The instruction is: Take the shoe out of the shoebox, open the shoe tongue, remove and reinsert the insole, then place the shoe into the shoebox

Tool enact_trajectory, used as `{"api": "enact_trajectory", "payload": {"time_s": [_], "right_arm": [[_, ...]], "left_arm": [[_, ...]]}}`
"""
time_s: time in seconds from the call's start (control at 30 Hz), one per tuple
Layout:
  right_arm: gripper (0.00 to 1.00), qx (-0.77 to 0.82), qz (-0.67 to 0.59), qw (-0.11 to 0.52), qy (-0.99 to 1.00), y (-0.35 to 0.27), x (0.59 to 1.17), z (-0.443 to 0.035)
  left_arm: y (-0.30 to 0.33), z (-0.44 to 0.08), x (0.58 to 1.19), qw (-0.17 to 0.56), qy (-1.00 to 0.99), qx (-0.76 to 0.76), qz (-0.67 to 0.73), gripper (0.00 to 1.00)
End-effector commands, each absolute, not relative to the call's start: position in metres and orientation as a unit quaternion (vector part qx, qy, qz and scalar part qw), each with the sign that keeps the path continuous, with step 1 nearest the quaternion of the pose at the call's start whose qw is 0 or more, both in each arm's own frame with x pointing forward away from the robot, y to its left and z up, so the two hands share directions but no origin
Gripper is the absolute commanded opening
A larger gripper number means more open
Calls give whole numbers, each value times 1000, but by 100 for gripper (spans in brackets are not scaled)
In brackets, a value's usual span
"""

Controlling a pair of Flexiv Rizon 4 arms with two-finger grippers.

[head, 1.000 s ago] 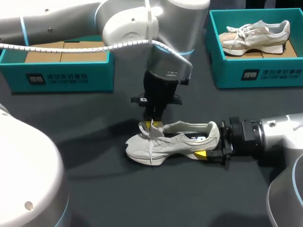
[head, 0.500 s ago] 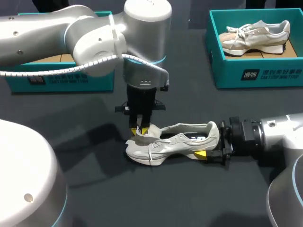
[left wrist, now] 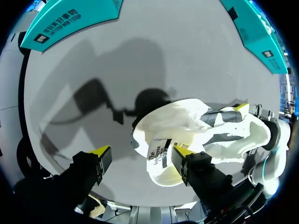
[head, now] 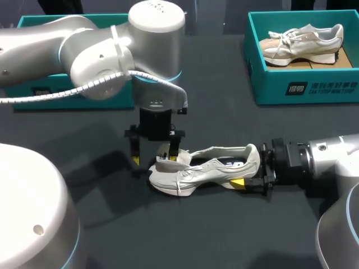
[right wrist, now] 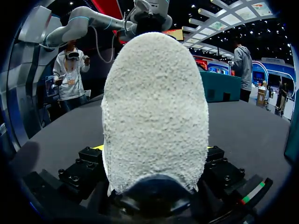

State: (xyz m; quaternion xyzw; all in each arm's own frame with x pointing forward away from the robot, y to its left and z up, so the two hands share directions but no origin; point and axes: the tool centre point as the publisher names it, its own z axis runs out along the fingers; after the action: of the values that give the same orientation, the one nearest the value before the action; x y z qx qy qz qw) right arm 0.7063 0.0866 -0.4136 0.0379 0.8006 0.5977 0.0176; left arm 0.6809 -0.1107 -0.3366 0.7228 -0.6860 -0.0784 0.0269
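Gripping shoe (head: 207,168) heel: right end effector (head: 249,170) | left end effector (head: 153,159) released (over toe)

This is a robot handling station of the lab or show-stand sort, not a home. Two heavy grey-and-white machine arms, the left arm (head: 101,56) and the right arm (head: 331,162), stand over a plain dark desk (head: 224,235). The desk carries only teal printed boxes, a left shoebox (head: 39,21) and a right shoebox (head: 303,84) holding a sneaker (head: 303,42), with a pale shoe (head: 205,168) lying between them.
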Motion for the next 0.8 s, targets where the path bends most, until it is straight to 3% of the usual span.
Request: {"api": "enact_trajectory", "payload": {"time_s": [0.03, 0.27, 0.6, 0.7, 0.8], "right_arm": [[0, 38, 597, 18, 801, 87, 704, -416], [0, 38, 597, 18, 801, 87, 704, -416], [0, 38, 597, 18, 801, 87, 704, -416], [0, 38, 597, 18, 801, 87, 704, -416], [0, 38, 597, 18, 801, 87, 704, -416]], "left_arm": [[-102, -328, 679, 38, -688, 722, -65, 87], [-113, -293, 691, 55, -715, 697, -20, 91], [-161, -244, 705, 20, -792, 609, 46, 91], [-177, -234, 708, 14, -815, 575, 62, 86], [-191, -222, 709, 25, -843, 531, 76, 70]]}}
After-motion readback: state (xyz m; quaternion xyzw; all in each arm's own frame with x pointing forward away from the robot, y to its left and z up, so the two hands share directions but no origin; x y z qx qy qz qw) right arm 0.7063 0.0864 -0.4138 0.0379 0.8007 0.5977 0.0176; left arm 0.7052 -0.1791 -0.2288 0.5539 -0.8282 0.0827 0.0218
